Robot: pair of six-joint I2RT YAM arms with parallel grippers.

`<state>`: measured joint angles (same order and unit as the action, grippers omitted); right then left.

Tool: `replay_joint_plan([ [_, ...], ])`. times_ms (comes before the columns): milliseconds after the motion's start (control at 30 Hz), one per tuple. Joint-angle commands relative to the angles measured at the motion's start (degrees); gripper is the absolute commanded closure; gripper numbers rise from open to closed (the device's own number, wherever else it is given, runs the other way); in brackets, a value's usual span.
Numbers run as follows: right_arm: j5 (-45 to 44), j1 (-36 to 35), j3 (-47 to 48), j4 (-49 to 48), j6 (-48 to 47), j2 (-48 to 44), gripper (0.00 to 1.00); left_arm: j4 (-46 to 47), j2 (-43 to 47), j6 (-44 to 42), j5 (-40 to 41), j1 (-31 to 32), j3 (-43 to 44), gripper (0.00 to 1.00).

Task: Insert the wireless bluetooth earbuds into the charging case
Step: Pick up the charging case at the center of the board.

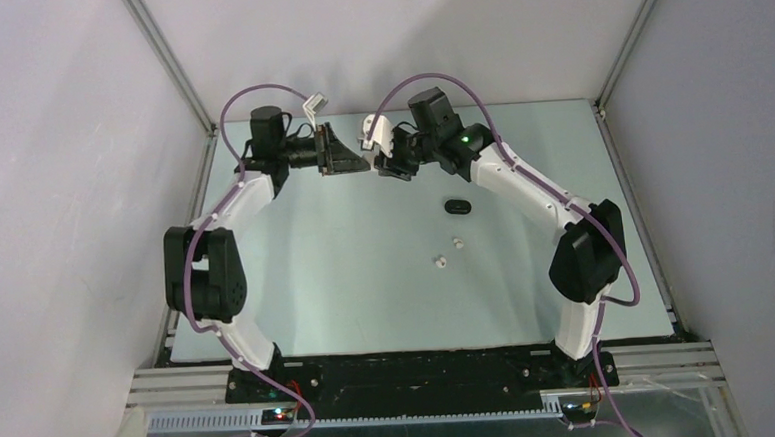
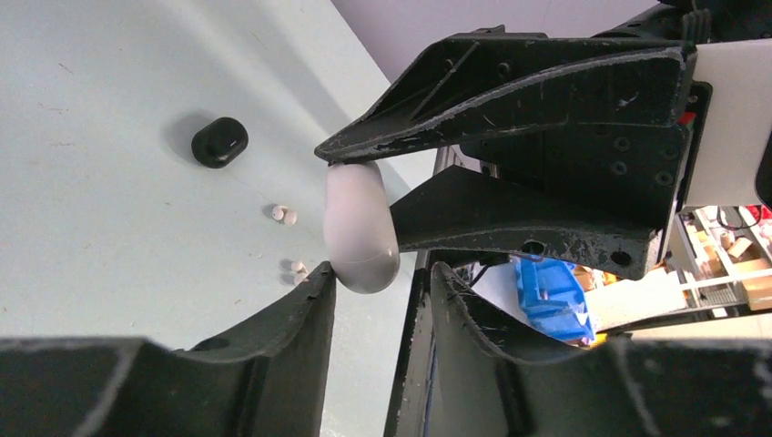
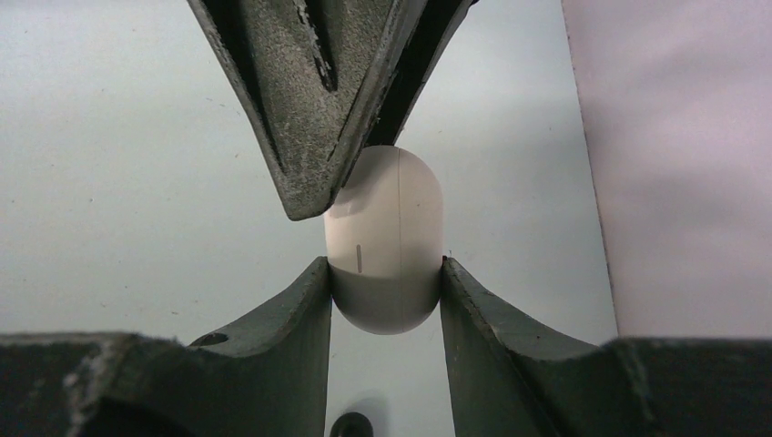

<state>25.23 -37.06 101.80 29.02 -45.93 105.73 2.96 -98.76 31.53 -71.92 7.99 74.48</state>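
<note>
The right tool [image 3: 386,270] clamped the charging case [image 3: 387,228] aloft at twelve o'clock, earbuds [image 1: 457,242] lying on the desk [image 1: 316,272] at its five o'clock; the left tool [image 2: 382,273], jaws apart, likely needed a gentle, centred pinch on it.

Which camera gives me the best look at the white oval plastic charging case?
Right wrist: the white oval plastic charging case fills the centre, seam visible, clamped in the right gripper. Left wrist shows it side-on; the top view barely shows it.

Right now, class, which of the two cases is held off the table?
The white case. The right hand clamps it by both sides and holds it above the table, while the black case lies on the table with nothing touching it.
</note>
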Motion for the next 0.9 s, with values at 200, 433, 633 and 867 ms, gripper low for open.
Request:
replay_joint_plan([
  [200, -0.79, -1.1, 0.52, -3.86, 0.99, -0.8, 0.86, 1.35, -1.28, 0.83, -2.33, 1.08, 3.71, 0.76],
  [433, -0.76, -1.32, 0.91, -3.67, 0.63, -0.69, 0.86, 1.43, -2.23, 1.2, -1.01, 1.77, 4.94, 0.62],
  [633, -0.71, -1.36, 1.07, -3.87, 0.87, -0.65, 0.86, 1.43, -3.09, 1.67, -1.04, 2.54, 6.01, 0.63],
  [867, 4.72, -0.46, 0.97, -2.83, 4.61, -0.86, 0.68, 1.43, -3.0, 0.38, -0.6, 2.66, 5.99, 0.91],
])
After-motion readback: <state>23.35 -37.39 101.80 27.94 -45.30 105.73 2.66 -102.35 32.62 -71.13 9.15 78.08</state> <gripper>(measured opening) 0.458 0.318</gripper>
